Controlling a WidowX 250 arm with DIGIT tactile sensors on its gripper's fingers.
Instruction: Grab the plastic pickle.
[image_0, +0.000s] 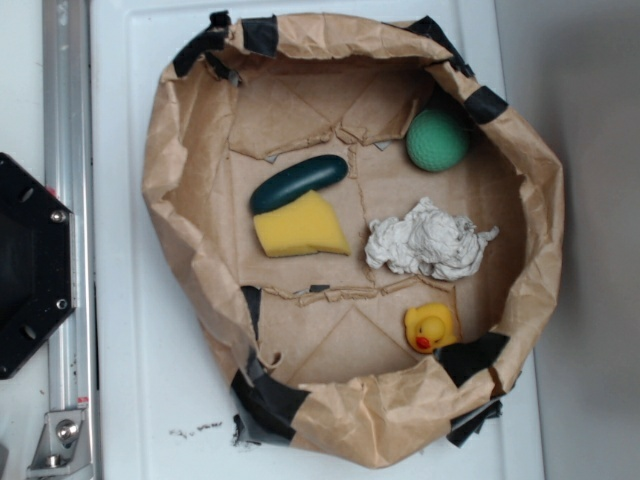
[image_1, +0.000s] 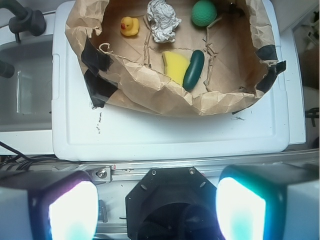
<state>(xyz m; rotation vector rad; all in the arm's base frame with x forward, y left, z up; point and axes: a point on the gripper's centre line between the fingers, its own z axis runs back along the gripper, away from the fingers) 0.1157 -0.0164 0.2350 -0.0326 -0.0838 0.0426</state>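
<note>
The plastic pickle (image_0: 299, 182) is a glossy dark green sausage shape lying inside the brown paper-lined basin (image_0: 180, 200), its lower side against a yellow sponge (image_0: 300, 227). In the wrist view the pickle (image_1: 193, 70) lies far ahead, beside the sponge (image_1: 175, 65). My gripper (image_1: 157, 210) is open, its two pads wide apart at the bottom of the wrist view, above the black robot base and well short of the basin. Nothing is between the fingers. The gripper does not show in the exterior view.
In the basin also lie a light-green ball (image_0: 437, 139), a crumpled white paper wad (image_0: 425, 240) and a yellow rubber duck (image_0: 430, 327). The basin has high crumpled paper walls patched with black tape. The black robot base (image_0: 30, 265) and a metal rail (image_0: 68, 200) stand at the left.
</note>
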